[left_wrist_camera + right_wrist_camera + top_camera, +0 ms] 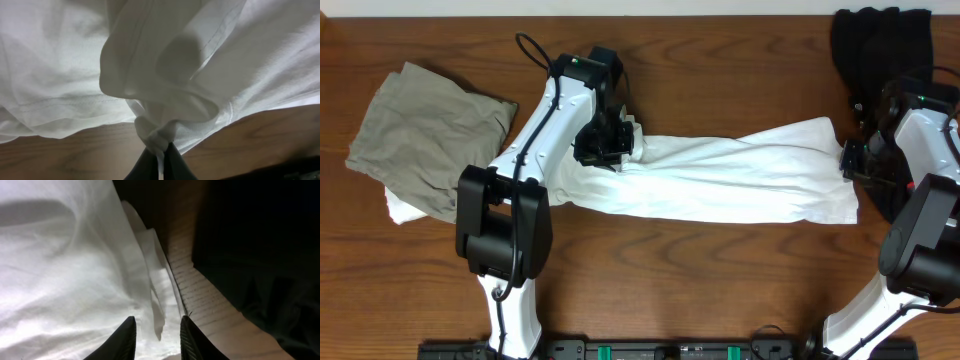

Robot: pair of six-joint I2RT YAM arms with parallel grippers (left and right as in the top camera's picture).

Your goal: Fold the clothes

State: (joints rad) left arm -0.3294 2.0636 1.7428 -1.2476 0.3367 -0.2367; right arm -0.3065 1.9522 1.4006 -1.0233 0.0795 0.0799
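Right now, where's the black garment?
Overhead view: the black garment lies top right, just beyond the right gripper and the right end of the white T-shirt.

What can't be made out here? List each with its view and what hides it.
- Overhead: left tool, tips under its wrist.
- Overhead: white cloth beneath the olive garment; its kind is covered.
- Overhead: black garment, partly under the right arm.
- Right wrist: whether the right tool touches the white T-shirt; the bottom edge cuts its fingers.

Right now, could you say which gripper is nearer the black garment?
Right. The right gripper is beside the black garment; left gripper is far off, clamping the white T-shirt.
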